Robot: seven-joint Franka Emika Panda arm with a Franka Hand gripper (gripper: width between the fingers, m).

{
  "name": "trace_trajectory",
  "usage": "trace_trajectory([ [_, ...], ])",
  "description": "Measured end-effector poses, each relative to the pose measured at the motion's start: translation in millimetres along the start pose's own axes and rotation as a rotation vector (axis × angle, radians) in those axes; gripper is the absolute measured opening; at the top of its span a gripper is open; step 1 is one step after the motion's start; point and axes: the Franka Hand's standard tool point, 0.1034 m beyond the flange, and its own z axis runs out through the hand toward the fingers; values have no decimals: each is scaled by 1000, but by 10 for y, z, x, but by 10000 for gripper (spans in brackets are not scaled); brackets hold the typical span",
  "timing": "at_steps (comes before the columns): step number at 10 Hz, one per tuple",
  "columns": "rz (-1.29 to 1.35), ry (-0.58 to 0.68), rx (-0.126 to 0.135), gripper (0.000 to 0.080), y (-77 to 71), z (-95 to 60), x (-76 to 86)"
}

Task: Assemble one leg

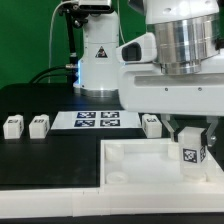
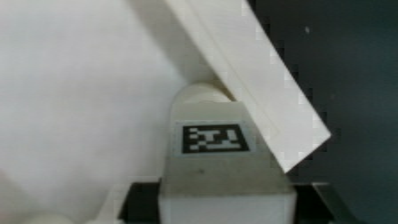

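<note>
My gripper (image 1: 192, 140) is shut on a leg (image 1: 192, 153), a small white blocky peg with a square tag on its face. I hold it upright over the right part of the large white tray-like part (image 1: 140, 160), just inside its near rim. In the wrist view the leg (image 2: 217, 150) fills the middle, black fingers (image 2: 148, 200) pressing on both sides, its tip close to the tray's raised rim (image 2: 249, 70). Three more legs lie on the black mat: two on the exterior view's left (image 1: 13, 126) (image 1: 39, 125) and one behind the tray (image 1: 152, 125).
The marker board (image 1: 97, 121) lies on the mat behind the tray. A white robot base (image 1: 98, 60) with cables stands at the back. The table's white front edge (image 1: 50, 205) runs along the bottom.
</note>
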Motion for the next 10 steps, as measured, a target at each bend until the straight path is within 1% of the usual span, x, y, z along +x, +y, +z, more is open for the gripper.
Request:
trace_trajectory([
  [1, 192, -28, 23, 292, 14, 2, -19],
  [3, 419, -51, 28, 294, 1, 12, -52],
  [5, 429, -52, 28, 294, 1, 18, -59],
  [6, 393, -51, 28, 403, 1, 20, -59],
  [7, 363, -51, 29, 537, 1, 21, -61],
  [8, 289, -49, 29, 537, 5, 29, -59],
  [9, 122, -51, 25, 626, 18, 51, -52],
  [10, -57, -64, 9, 643, 26, 80, -59],
])
